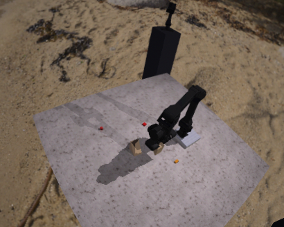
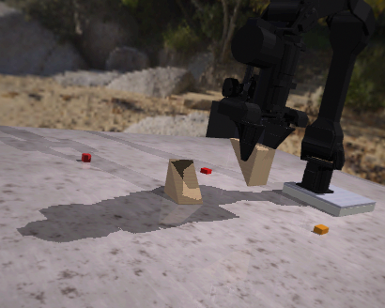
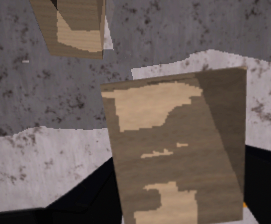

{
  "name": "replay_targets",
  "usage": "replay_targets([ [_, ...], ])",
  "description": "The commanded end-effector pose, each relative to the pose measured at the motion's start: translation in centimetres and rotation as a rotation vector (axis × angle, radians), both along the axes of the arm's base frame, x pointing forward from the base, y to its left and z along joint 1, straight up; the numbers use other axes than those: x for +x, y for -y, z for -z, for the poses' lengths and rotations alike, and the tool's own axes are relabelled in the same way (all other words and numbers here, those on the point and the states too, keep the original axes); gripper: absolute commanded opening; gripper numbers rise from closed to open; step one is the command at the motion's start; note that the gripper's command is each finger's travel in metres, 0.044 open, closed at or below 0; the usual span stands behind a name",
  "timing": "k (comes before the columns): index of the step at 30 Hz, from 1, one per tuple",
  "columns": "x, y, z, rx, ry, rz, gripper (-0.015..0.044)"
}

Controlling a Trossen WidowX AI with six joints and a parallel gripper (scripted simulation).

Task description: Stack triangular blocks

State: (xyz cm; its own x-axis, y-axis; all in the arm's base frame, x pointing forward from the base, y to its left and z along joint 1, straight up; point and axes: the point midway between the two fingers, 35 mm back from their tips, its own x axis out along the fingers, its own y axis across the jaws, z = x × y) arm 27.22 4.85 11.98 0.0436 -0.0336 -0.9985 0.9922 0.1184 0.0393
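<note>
- Triangular wooden block (image 2: 257, 162) hangs point-down, clamped between the gripper (image 2: 255, 141) fingers, above the table (image 2: 129, 263), probably so its slope can meet its partner's.
- Second triangular block (image 2: 182, 182) rests on the table, near, at nine o'clock of the held one, not touching.

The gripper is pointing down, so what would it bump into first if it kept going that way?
Probably the table. The gripper is shut on a triangular block, whose tip would land first. The other triangular block stands off to one side.

The arm (image 2: 337, 84) is matte black with blocky links, wedge-shaped black fingers (image 2: 249, 141), and a pale grey base plate (image 2: 359, 207)
</note>
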Motion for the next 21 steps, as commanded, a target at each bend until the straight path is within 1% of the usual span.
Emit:
replay_targets([
  [1,0.2,-0.1,-0.4,0.035,-0.005,0.144,0.0000],
  [4,0.3,0.0,-0.5,0.050,-0.012,0.223,0.0000],
  [11,0.3,0.0,-0.5,0.051,-0.012,0.228,0.0000],
  [21,2.7,0.7,-2.5,0.050,-0.010,0.226,0.0000],
])
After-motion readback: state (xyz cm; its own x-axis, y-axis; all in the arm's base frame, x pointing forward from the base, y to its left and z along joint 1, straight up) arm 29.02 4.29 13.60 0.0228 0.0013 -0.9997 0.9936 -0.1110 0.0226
